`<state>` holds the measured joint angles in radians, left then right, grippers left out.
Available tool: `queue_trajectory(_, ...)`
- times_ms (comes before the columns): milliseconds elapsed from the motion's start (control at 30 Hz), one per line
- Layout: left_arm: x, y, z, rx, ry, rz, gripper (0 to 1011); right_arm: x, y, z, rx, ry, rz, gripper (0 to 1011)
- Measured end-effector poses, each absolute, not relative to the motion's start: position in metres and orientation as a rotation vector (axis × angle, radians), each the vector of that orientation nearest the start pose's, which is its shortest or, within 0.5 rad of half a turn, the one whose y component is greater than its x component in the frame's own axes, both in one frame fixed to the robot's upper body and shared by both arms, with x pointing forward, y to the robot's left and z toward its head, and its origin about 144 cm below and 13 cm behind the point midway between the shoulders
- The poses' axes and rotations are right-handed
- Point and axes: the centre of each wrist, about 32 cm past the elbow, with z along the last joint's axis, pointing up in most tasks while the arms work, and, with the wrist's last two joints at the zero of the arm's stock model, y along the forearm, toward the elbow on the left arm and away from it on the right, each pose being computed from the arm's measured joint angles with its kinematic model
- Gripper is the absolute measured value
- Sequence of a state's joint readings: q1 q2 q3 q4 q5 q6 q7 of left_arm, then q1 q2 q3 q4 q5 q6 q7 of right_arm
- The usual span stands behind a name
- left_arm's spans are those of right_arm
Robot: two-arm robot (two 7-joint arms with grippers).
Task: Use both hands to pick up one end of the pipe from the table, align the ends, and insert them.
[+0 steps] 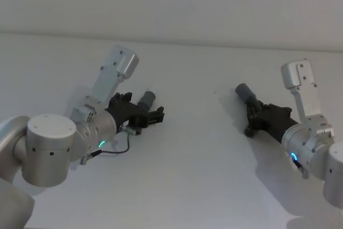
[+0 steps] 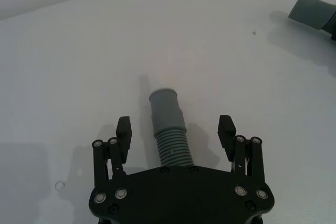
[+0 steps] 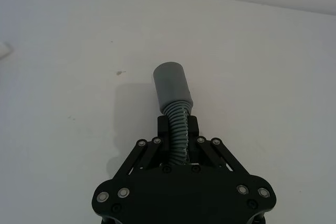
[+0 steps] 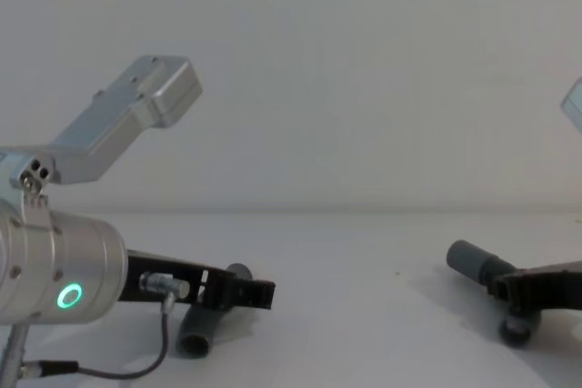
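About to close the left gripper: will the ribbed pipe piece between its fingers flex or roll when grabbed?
The pipe piece has a ribbed middle, so it will probably flex. Round and lying on the table, it could roll if the open left gripper touches one side first.

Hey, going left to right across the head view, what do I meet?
Left arm, left gripper open around one pipe piece, table, right gripper shut on the other pipe piece, right arm.
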<state>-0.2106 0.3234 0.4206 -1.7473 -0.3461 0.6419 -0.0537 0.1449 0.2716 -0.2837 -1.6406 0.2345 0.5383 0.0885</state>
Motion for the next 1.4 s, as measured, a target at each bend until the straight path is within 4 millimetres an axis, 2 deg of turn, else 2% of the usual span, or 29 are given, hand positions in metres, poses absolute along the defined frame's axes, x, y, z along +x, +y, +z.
queue_trajectory(633, 0.485, 0.1802, 1.2217, 0.389, 0.216, 1.049, 993, 0.4844, -0.2134, 1.1932, -0.379, 0.22, -1.192, 186)
queue_trajectory(833, 0.4861, 0.1801, 1.2209, 0.389, 0.215, 1.046, 868, 0.4844, -0.2134, 1.1932, -0.379, 0.22, -1.193, 185)
queue_trajectory(1133, 0.487, 0.1803, 1.2201, 0.388, 0.215, 1.044, 628, 0.4844, -0.2134, 1.1931, -0.379, 0.22, -1.193, 185)
queue_trajectory(1233, 0.4871, 0.1803, 1.22, 0.388, 0.215, 1.043, 498, 0.4844, -0.2134, 1.1931, -0.379, 0.22, -1.193, 185)
queue_trajectory(1400, 0.4874, 0.1803, 1.2198, 0.388, 0.215, 1.043, 367, 0.4844, -0.2134, 1.1932, -0.379, 0.22, -1.193, 186)
